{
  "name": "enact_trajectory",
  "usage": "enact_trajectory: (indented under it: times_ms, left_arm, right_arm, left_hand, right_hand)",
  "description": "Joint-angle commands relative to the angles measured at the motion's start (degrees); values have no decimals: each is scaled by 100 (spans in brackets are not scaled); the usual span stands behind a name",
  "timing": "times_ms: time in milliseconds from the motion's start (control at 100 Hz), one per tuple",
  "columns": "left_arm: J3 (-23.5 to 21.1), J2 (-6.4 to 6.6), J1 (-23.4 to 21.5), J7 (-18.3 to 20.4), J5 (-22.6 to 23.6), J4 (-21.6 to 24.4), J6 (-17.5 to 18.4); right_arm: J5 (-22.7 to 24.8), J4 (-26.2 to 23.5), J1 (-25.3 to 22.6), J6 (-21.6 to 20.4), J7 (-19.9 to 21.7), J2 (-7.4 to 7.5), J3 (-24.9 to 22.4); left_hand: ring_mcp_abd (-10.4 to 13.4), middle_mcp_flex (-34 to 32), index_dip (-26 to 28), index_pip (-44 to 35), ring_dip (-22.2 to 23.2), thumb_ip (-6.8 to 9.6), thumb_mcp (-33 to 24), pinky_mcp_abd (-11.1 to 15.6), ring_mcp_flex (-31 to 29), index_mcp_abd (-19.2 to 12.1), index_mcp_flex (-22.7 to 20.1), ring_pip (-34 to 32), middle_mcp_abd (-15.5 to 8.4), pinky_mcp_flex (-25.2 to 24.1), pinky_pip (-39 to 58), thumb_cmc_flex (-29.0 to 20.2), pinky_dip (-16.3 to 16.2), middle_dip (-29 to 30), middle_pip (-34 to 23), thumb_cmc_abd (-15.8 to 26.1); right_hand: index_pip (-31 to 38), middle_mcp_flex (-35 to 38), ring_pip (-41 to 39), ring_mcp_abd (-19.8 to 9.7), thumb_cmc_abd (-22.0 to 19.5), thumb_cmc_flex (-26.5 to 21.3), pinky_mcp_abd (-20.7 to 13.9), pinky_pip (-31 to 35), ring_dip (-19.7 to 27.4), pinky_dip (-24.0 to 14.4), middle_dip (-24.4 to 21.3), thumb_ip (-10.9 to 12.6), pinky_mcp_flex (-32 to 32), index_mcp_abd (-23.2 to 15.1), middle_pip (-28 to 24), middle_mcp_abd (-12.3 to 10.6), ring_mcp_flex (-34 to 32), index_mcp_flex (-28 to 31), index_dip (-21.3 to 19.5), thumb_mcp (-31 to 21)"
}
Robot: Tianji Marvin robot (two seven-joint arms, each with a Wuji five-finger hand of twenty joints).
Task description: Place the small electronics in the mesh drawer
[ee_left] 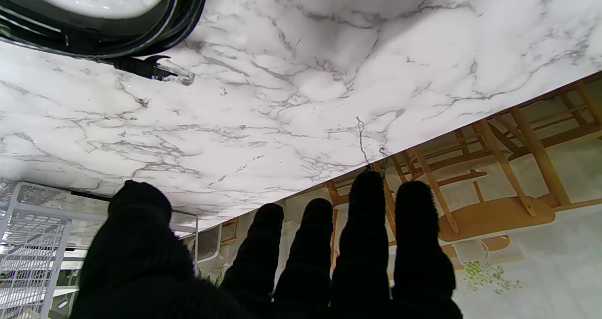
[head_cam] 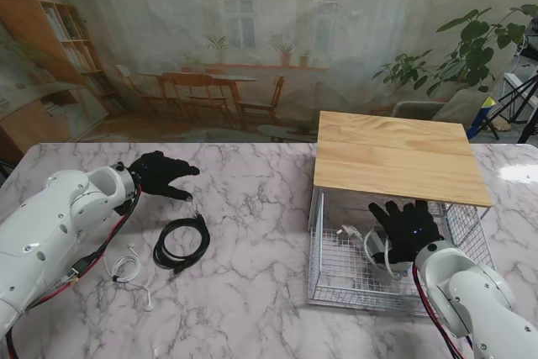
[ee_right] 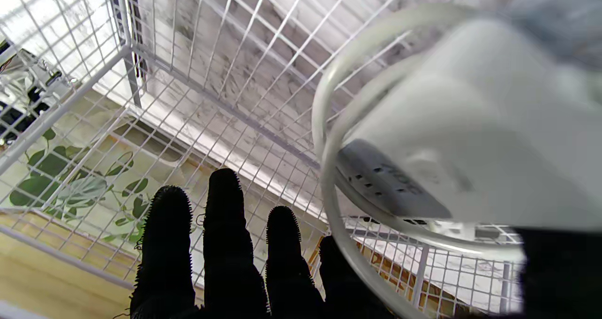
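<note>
Right hand [head_cam: 409, 231] fingers hover open by a white power strip [ee_right: 470, 135] inside the mesh drawer [head_cam: 336, 279] for loading, while the left hand [head_cam: 160, 174] hovers, fingers spread and empty, beside the black cable [head_cam: 181, 243] on the counter [head_cam: 252, 182].

The right hand [ee_right: 225, 258] reaches into the white mesh drawer [ee_right: 94, 74], its black-gloved fingers [ee_right: 225, 225] extended and slightly spread. Close to the lens, a white power strip [ee_right: 470, 135] — grey socket face showing — fills much of the frame, blurred. Its white cord [ee_right: 329, 187] loops around it. Through the wire grid, marble and a leafy backdrop show.
</note>
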State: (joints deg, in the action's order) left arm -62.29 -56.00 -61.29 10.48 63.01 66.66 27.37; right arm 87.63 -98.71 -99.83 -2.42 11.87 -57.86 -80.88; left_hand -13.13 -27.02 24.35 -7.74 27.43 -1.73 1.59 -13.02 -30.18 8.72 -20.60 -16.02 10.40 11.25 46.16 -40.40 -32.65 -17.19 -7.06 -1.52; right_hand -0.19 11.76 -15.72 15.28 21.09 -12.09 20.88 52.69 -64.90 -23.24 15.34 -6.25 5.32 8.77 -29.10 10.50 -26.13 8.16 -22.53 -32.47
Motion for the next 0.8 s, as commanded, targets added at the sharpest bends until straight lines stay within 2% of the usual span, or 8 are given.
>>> enact_trajectory:
  times_ms: [0, 90, 210, 320, 440, 530, 570, 790]
  left_arm:
    - [12, 11, 29, 71, 27, -9, 29]
    - [12, 15, 36, 67, 50, -8, 41]
    - [19, 19, 45, 61, 76, -9, 58]
    - [32, 21, 51, 57, 91, -12, 64]
    - [42, 23, 52, 51, 105, -9, 62]
    - [43, 24, 50, 48, 118, -4, 66]
    - [42, 25, 49, 45, 124, -3, 68]
    - [24, 28, 33, 45, 148, 11, 72]
  right_arm:
    - [-44, -45, -40, -83, 192, 13, -37]
    - [-157, -61, -47, -123, 247, 8, -69]
    - [-393, -91, -60, -237, 343, 5, -131]
    - [-483, -71, -65, -227, 301, 0, -133]
    - [-478, -97, -87, -132, 315, -9, -125]
    - [-431, -165, -115, -61, 452, -15, -122]
    - [-363, -182, -122, -26, 466, -16, -113]
    - [-300, -273, -179, -10, 547, -24, -159]
  left_hand:
    - [37, 160, 39, 52, -36, 123, -7, -131, -3, 39, -27, 120, -19, -63, -85, -102, -44, 16, -83, 221]
    - [31, 158, 39, 51, -35, 123, -6, -141, -9, 43, -29, 118, -12, -62, -84, -104, -43, 16, -86, 220]
    - [38, 158, 38, 52, -35, 124, -9, -145, -6, 43, -24, 118, -13, -63, -82, -109, -43, 17, -87, 223]
    - [45, 165, 39, 50, -34, 123, -8, -141, -8, 36, -28, 117, -22, -62, -80, -112, -43, 18, -86, 221]
    - [43, 171, 37, 52, -35, 123, -7, -137, -10, 43, -21, 117, -12, -64, -79, -113, -42, 18, -87, 223]
    - [49, 170, 39, 48, -34, 123, -8, -133, -15, 47, -29, 116, -15, -56, -77, -120, -41, 18, -90, 227]
    - [50, 174, 37, 52, -35, 123, -11, -135, -11, 48, -19, 117, -16, -57, -76, -126, -41, 18, -90, 232]
    - [42, 177, 37, 49, -33, 124, -9, -131, -14, 51, -22, 114, -20, -52, -73, -141, -38, 18, -96, 233]
  right_hand:
    - [-173, -203, 376, 28, 297, -635, 300, -116, 16, -97, -79, 328, -78, 152, 127, 69, 189, 34, 83, -141]
    - [-168, -200, 379, 30, 744, -976, 378, -156, 18, -91, -116, 629, -52, 281, 182, 46, 200, 30, 59, -1199]
    - [-29, -199, 397, 29, 1499, -1075, 547, -312, 34, -77, -64, 1908, -138, 386, 141, 11, 276, 2, -307, -4036]
    - [-36, -203, 437, 44, 1532, -774, 669, -447, 70, -98, -20, 2477, -211, 421, 190, 27, 398, -24, -891, -4699]
    - [-79, -212, 548, 125, 927, -240, 690, -507, 430, -155, -53, 2100, -266, 424, 425, 61, 503, -31, -1014, -3658]
    - [-85, -215, 555, 181, -220, 88, 695, -517, 743, -246, 1, 664, -256, 419, 581, 92, 518, -26, -936, -1001]
    - [-59, -210, 515, 178, -608, 228, 668, -482, 768, -297, 66, 353, -202, 431, 537, 80, 478, -30, -1001, -130]
    - [132, -195, 400, 113, -404, -581, 548, -364, 511, -341, 142, 431, -98, 510, 320, 106, 448, 206, -1171, 158]
